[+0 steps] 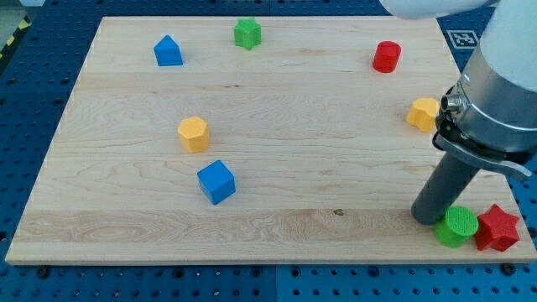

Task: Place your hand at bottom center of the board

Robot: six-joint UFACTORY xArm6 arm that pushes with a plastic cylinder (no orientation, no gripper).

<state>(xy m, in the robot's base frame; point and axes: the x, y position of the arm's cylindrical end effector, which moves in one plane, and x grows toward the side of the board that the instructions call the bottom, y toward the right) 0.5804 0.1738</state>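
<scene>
My tip [429, 219] rests on the wooden board [277, 126] near its bottom right corner. It stands just left of a green cylinder [458, 226] and looks to be touching it. A red star block [497, 228] lies right of the green cylinder at the board's edge. A yellow block [424, 114] sits above the tip, partly hidden by the arm. A blue cube [216, 182] and a yellow hexagonal block [194, 134] lie left of centre.
A blue house-shaped block [168, 51] sits at the top left. A green star block [247, 33] sits at the top centre. A red cylinder [387, 56] sits at the top right. The arm's body [495, 92] covers the right edge.
</scene>
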